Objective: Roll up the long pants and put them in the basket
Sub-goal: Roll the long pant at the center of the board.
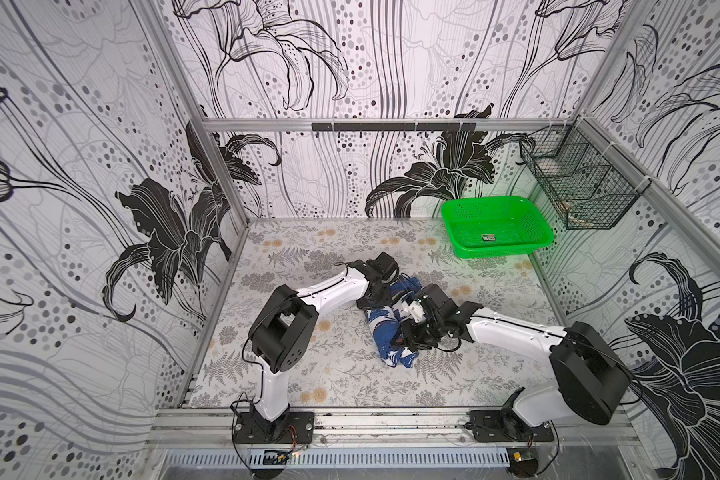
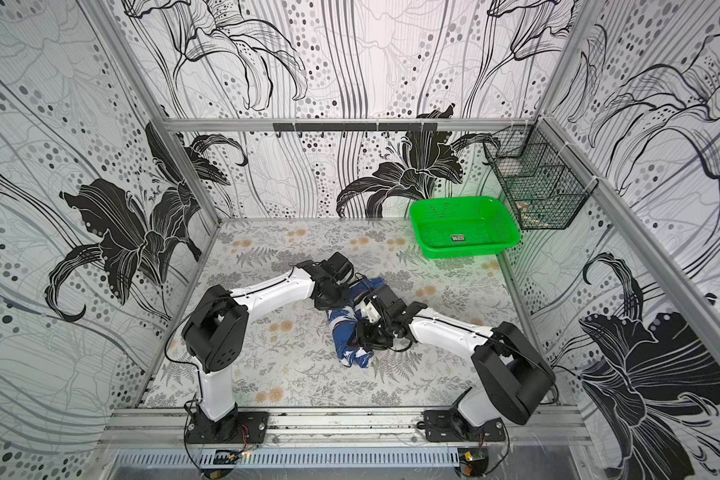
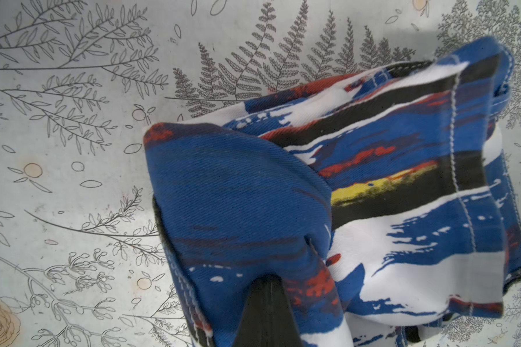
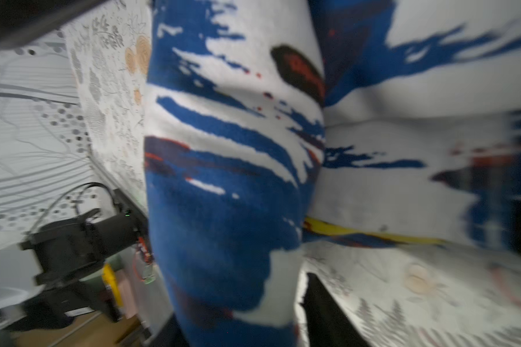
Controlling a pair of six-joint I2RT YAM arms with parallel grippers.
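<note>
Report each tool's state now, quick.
Left tool: closed, pinching the long pants.
Right tool: up against the long pants, about half open.

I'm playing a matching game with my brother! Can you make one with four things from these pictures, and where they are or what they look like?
Things:
1. long pants
2. green basket
3. wire basket
4. table

Descriptions:
A. hangs on the side wall
B. covered in a fern and flower print
C. rolled into a blue and white bundle in the middle
D. sits in the far corner, under the wire one

Pairs: 1-C, 2-D, 3-A, 4-B
</note>
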